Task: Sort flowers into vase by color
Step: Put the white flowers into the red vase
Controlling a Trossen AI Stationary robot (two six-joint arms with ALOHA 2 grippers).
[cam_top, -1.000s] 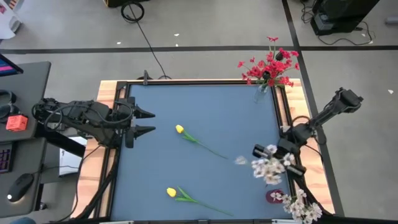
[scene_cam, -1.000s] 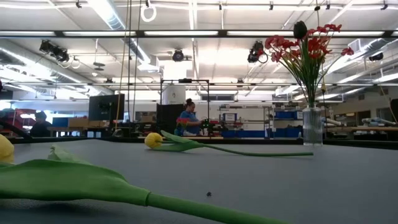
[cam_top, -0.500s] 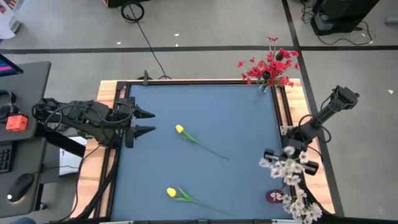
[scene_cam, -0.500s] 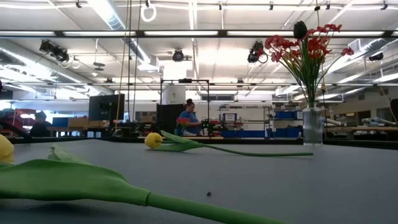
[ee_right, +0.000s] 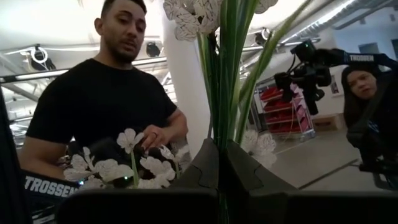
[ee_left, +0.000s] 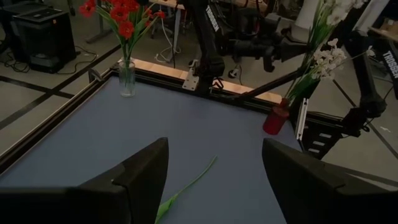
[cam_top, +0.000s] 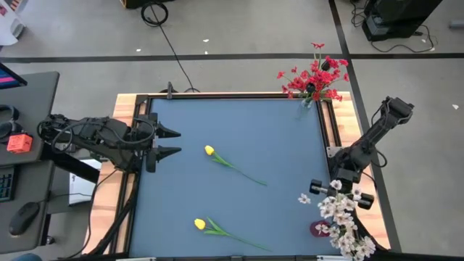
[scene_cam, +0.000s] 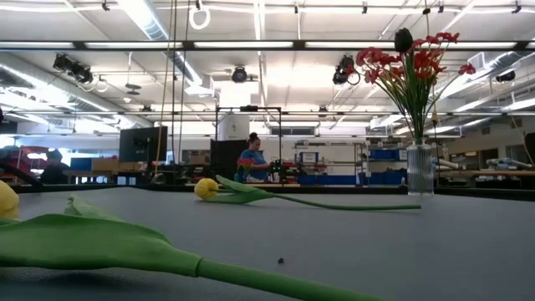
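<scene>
Careful: your right hand (cam_top: 335, 190), clamped on the white spray (cam_top: 338, 210) at lower right, could knock over the red vase (cam_top: 320, 229) underneath.

Two yellow tulips (cam_top: 209, 151), two vases (cam_top: 305, 104)

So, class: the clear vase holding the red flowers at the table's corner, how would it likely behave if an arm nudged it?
The clear vase looks narrow and tall, so it probably tips rather than slides. The red flowers spread wide above it, likely making it top-heavy. It seems to be glass, so a fall near the table edge could break it.
</scene>
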